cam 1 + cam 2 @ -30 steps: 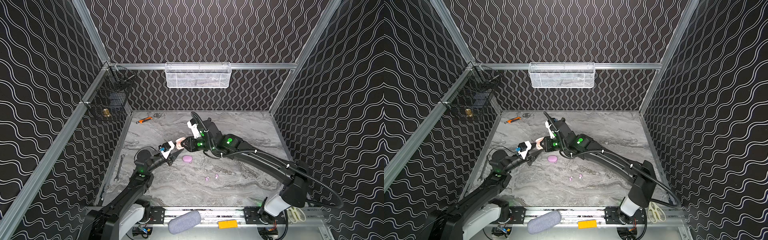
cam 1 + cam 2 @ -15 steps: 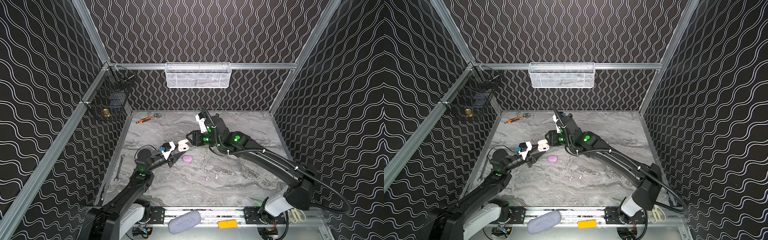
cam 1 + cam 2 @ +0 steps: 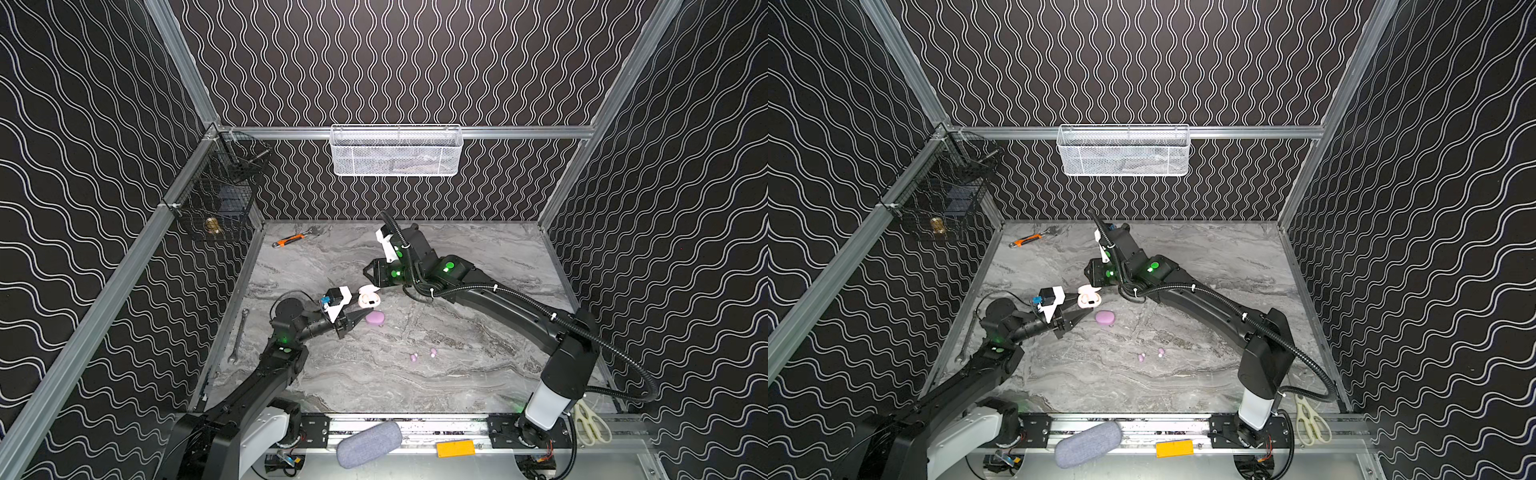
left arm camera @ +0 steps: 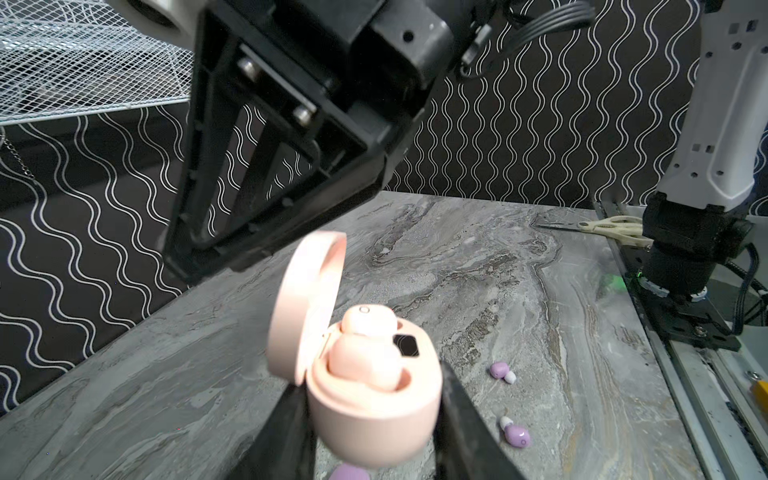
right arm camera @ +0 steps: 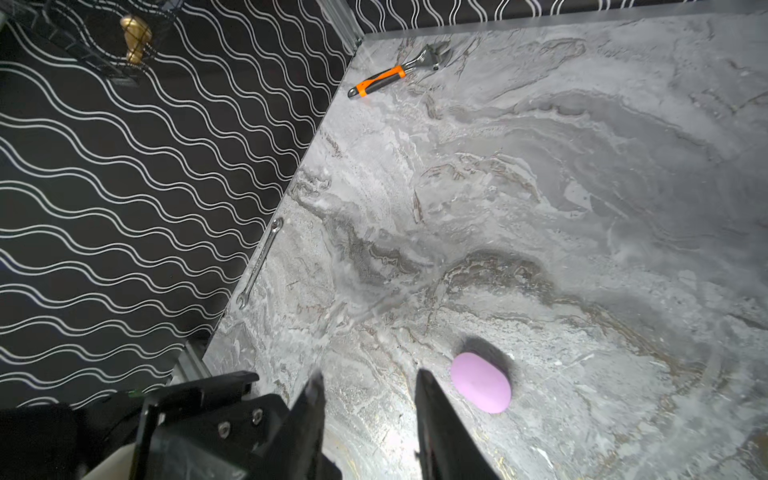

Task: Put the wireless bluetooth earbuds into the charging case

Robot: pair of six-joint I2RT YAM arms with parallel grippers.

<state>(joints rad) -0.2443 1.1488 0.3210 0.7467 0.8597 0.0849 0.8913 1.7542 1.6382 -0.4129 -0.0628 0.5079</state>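
My left gripper is shut on the cream-pink charging case, held above the table with its lid swung open. Two cream earbuds sit in its wells. In both top views the case hangs at centre left. My right gripper stands open and empty just behind and above the case. Two lilac earbuds lie loose on the marble nearer the front. A shut lilac case rests beneath the held case.
An orange-handled wrench lies at the back left and a steel spanner along the left edge. A white mesh basket hangs on the back wall, a black wire basket on the left. Scissors lie front right.
My right gripper has pulled back from the held case toward the rear, its jaws now apart. The left gripper has turned the open case a little and shifted it slightly to the front right.
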